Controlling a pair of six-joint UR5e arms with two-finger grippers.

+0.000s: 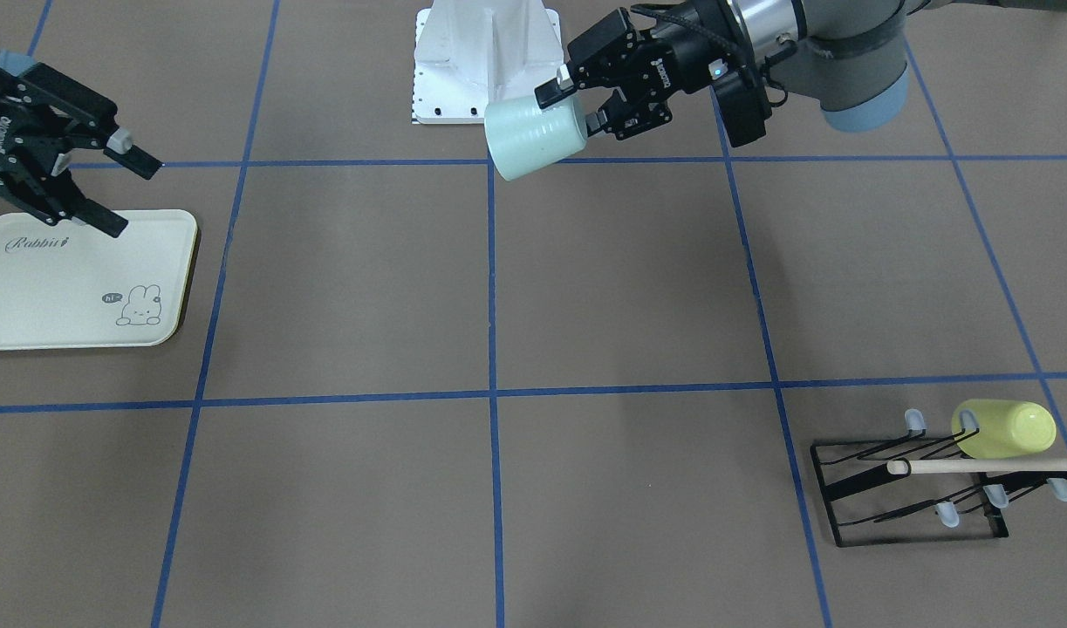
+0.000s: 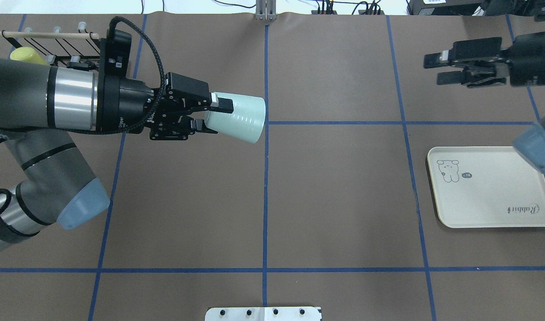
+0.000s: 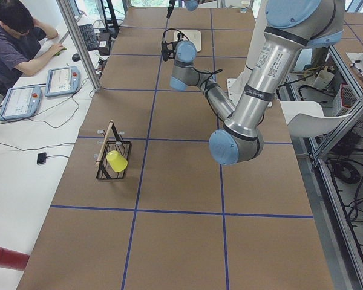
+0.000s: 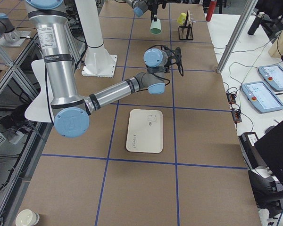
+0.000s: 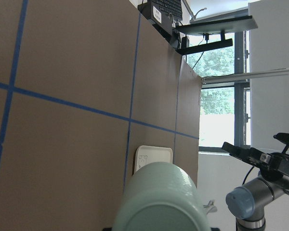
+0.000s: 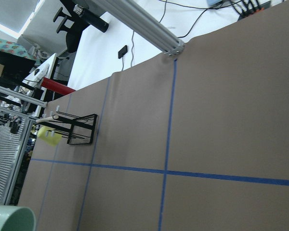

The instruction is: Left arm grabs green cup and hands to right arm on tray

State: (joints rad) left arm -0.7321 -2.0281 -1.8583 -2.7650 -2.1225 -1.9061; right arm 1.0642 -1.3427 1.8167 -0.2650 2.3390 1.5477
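Note:
My left gripper is shut on the base end of the pale mint-green cup and holds it sideways in the air, mouth pointing toward the table's middle. The gripper and the cup also show in the front view, and the cup fills the bottom of the left wrist view. My right gripper is open and empty, raised beyond the far edge of the cream tray. In the front view it hovers over the tray's corner. A wide gap separates the cup from the right gripper.
A black wire rack stands on the left arm's side at the far edge of the table. It carries a yellow-green cup and a wooden dowel. The white robot base sits at the near middle edge.

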